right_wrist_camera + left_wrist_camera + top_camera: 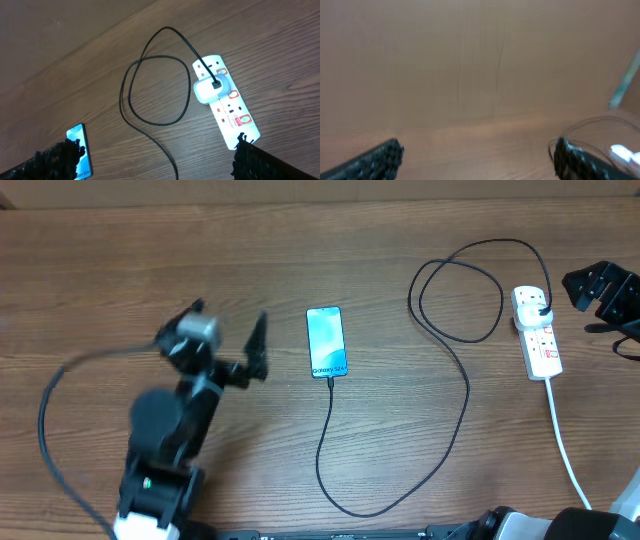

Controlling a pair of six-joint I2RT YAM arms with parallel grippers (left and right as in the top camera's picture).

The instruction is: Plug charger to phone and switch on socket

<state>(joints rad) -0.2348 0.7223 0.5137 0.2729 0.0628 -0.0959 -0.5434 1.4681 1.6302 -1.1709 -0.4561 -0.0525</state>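
Observation:
The phone (326,341) lies flat mid-table with its cyan screen lit; it also shows in the right wrist view (80,149). The black charger cable (462,395) runs from the phone's near end, loops across the table, and ends at a white adapter (206,91) plugged into the white socket strip (541,338), which also shows in the right wrist view (234,114). My left gripper (256,350) is blurred, left of the phone, and open and empty in its wrist view (477,157). My right gripper (598,288) hovers to the right of the strip, open and empty (150,162).
The strip's white cord (565,450) runs toward the front right edge of the wooden table. The left arm's own cable (48,410) arcs at the left. Bare wood lies around the phone.

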